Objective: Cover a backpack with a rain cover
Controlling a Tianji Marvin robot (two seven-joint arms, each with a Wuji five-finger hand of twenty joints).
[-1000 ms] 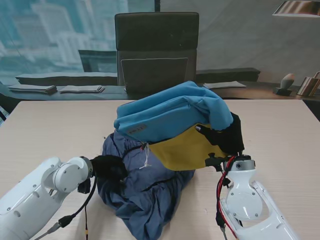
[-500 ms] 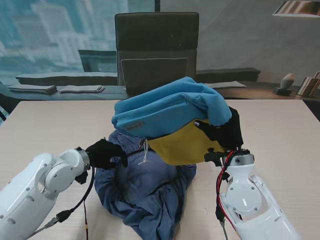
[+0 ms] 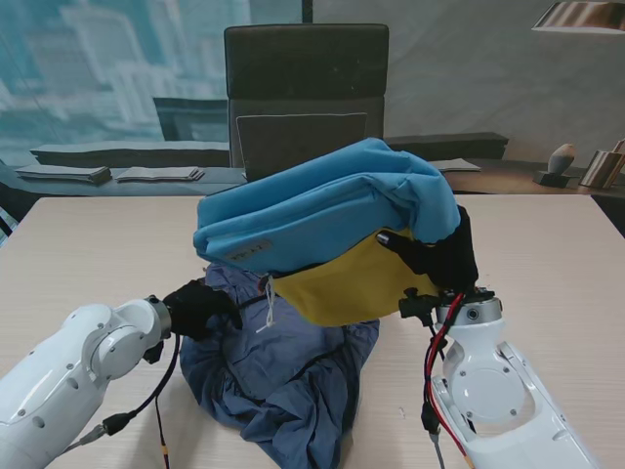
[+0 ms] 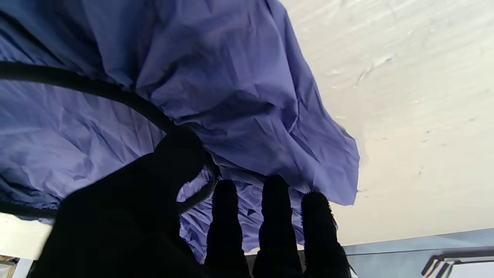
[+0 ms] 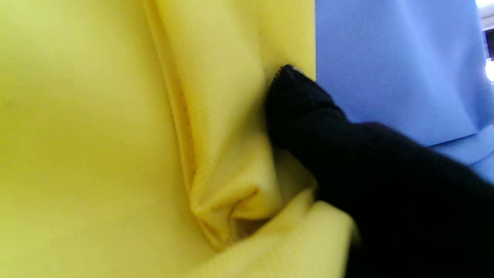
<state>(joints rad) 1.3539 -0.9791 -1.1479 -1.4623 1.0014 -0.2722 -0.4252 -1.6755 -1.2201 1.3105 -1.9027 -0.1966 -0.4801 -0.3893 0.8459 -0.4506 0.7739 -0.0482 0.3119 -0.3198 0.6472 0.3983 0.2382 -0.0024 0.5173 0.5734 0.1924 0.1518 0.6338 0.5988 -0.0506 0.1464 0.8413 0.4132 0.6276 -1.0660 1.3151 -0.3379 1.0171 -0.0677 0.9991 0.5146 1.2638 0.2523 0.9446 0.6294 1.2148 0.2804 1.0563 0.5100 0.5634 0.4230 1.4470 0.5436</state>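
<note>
Overhead, right hand (image 3: 437, 259) grips the tilted backpack (image 3: 322, 230); left hand (image 3: 198, 307) is part open at the rain cover (image 3: 283, 376) edge.

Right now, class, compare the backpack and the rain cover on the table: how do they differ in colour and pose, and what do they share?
Colour: the backpack is light blue with a yellow panel; the rain cover is plain dark blue.
Pose: the backpack is held up off the table by the right hand; the rain cover lies slumped on it, partly under the backpack.
Shape: the backpack looks full and smooth; the rain cover is thin and crumpled.
Shared: both are cloth, each with one black-gloved hand at it, the cover with the left hand, still open.
</note>
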